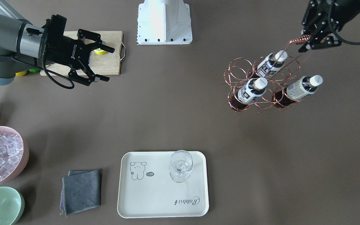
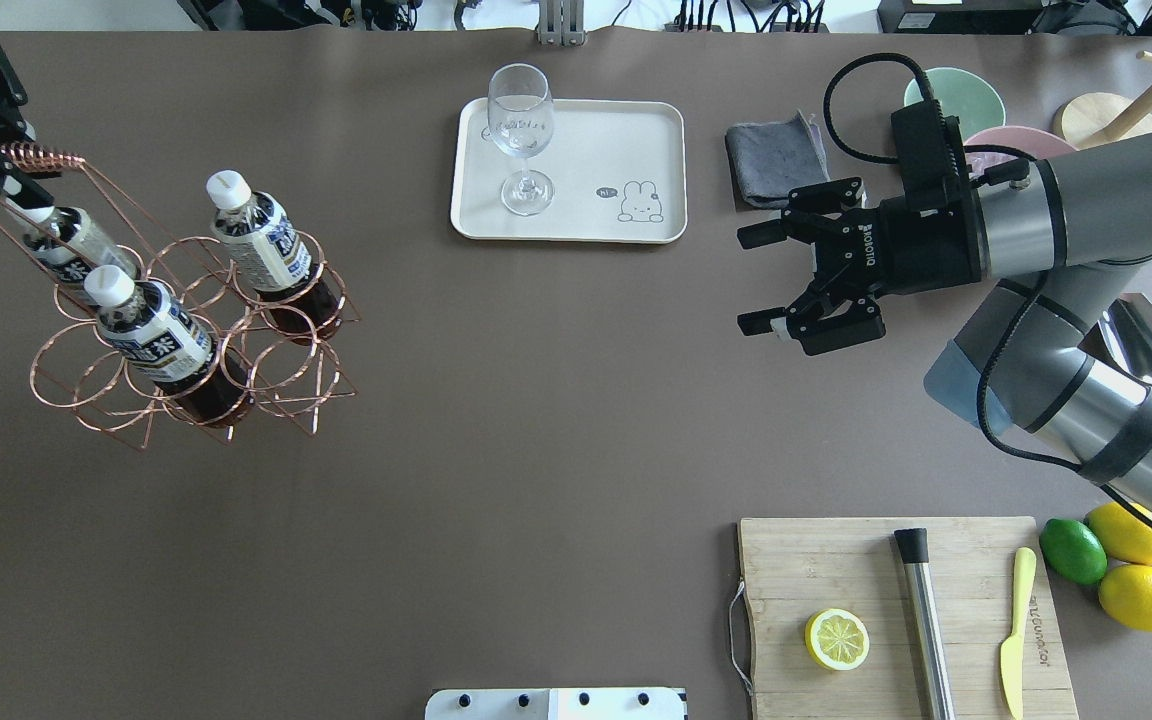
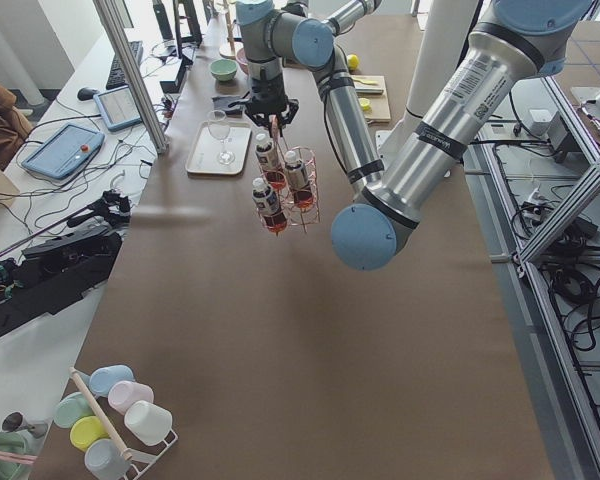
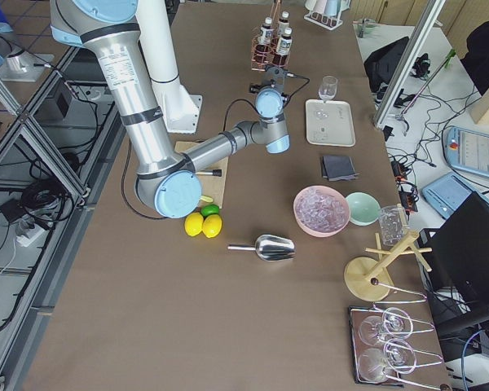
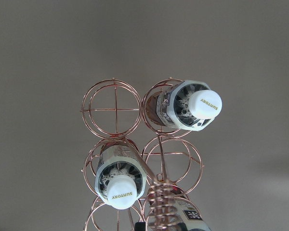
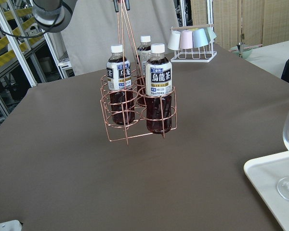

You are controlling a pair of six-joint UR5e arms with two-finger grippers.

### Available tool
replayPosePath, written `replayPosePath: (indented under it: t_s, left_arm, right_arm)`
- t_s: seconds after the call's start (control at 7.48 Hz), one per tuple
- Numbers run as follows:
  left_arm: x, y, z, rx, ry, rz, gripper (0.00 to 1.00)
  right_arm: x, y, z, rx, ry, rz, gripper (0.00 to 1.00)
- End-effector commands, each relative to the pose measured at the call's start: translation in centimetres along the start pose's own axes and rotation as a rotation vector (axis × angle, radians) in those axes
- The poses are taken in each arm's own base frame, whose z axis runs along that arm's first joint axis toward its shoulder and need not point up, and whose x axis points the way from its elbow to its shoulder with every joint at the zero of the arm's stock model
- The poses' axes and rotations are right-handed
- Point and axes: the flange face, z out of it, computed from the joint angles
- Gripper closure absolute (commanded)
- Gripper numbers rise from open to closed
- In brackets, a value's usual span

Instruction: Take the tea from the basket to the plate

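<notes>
overhead exterior: left jaws pinch basket handle (image 2: pixel 41 156); right jaws wide open.

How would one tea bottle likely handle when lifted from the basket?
The tea bottle looks nearly full, so probably heavy for its size. Its round, glossy label might slip in the right pincer. Tall and narrow, it could tip on the plate.
</notes>
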Motion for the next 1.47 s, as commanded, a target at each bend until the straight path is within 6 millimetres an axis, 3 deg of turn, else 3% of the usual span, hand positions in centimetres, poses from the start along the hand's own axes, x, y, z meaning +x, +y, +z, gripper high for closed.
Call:
replayPosePath:
  t_s: [0.0,0.4,0.53,0.8,0.94,1.07,1.34]
  left_arm:
    - [-6.4,12.2,2.0,-0.060,-0.071,0.021,1.00]
    - [-12.3,21.2,2.1,-0.100,-0.097,0.024,1.00]
    - [-12.8,23.7,2.2,-0.087,-0.076,0.008,1.00]
    - [-13.0,26.0,0.7,-0.113,-0.063,0.025,1.00]
    - [-13.2,26.6,1.2,-0.105,-0.072,0.030,1.00]
    - [-13.0,27.3,2.3,-0.085,-0.087,0.028,1.00]
    - [-13.1,30.7,7.6,-0.035,-0.058,0.041,1.00]
  right_arm:
    - [-0.2,1.2,-2.1,0.015,0.008,-0.012,0.00]
    - [0.1,1.2,-3.3,0.022,0.025,-0.016,0.00]
    - [0.1,1.2,-3.4,0.022,0.026,-0.017,0.00]
    - [0.2,1.0,-3.7,0.030,0.027,-0.027,0.00]
    - [0.1,1.3,-4.0,0.032,0.028,-0.027,0.00]
    - [0.2,1.4,-4.2,0.031,0.031,-0.028,0.00]
    - [0.2,1.4,-4.4,0.033,0.033,-0.030,0.00]
